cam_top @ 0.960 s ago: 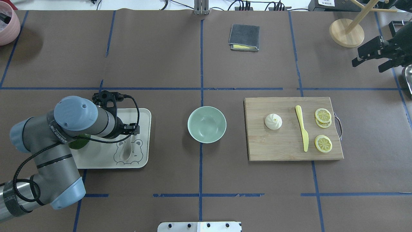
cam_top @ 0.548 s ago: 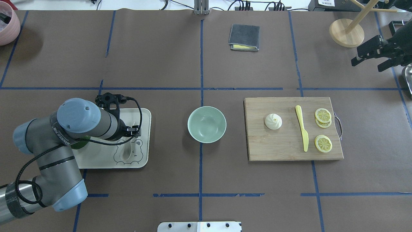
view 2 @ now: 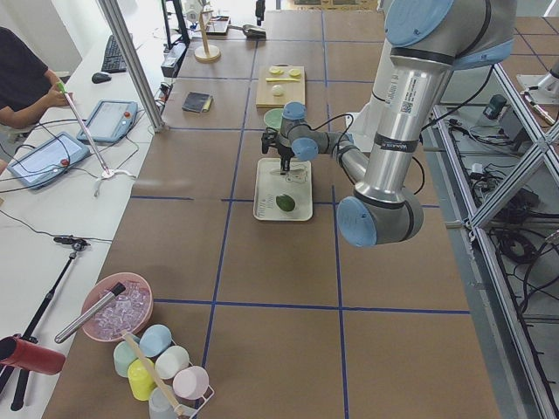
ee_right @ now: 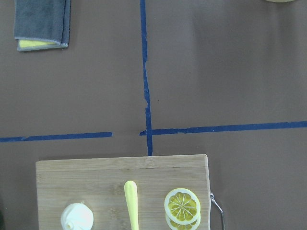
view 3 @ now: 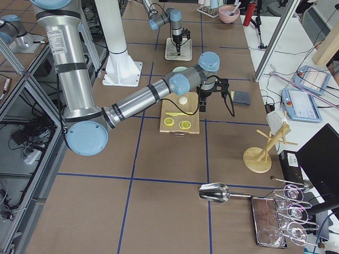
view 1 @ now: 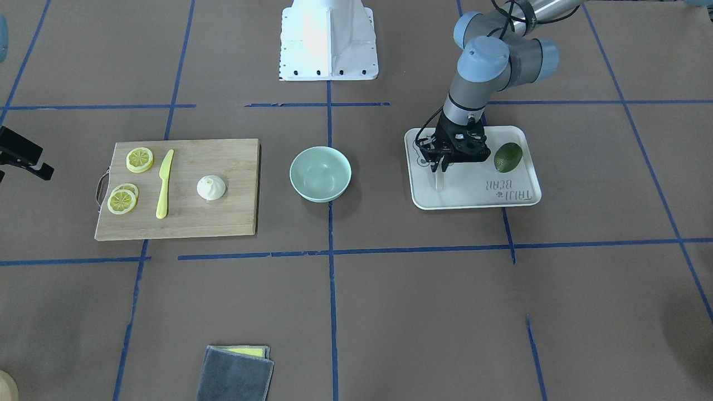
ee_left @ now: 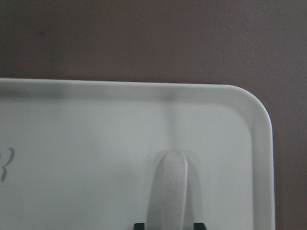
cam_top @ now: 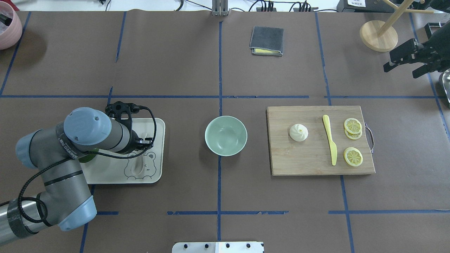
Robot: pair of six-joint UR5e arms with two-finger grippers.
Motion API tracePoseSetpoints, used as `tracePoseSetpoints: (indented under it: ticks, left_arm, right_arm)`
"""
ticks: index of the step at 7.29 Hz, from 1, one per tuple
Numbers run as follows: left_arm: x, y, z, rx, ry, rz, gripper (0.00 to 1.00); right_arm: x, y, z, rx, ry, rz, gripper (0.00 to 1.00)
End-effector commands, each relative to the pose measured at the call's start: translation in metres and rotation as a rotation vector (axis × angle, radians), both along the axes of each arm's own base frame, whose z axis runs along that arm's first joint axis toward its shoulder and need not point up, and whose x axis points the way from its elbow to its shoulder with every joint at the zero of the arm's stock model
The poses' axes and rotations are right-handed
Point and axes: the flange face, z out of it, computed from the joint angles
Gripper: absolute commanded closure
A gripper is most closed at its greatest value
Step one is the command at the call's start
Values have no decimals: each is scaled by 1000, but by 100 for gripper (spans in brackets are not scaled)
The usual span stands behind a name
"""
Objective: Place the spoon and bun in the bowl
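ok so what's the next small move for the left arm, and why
Probably close the left gripper on the spoon. In the wrist view its fingertips flank the handle and seem not yet clamped. The spoon lies flat on the tray, and the bowl is empty.

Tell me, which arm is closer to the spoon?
Left. The left fingers straddle the spoon's handle on the tray; the right fingers hover far off, beyond the cutting board.
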Motion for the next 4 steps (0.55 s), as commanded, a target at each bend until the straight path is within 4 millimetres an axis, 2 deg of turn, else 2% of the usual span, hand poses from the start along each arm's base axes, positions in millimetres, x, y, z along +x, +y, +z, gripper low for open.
tracePoseSetpoints:
  ticks: [1,3,4]
  left_arm:
    - [-1,0,0,-1,-3,-2,100]
    - [-23,1,-23,5,11,-16,100]
    - [-36,-7,-31,-22,-38,-39,100]
  right_arm:
    - [-2,-1,-6,0,-4,4,0]
    - [-17,-2,-15,-23,-10,6,0]
    - [-31,-1,-19,-11,1,-7,0]
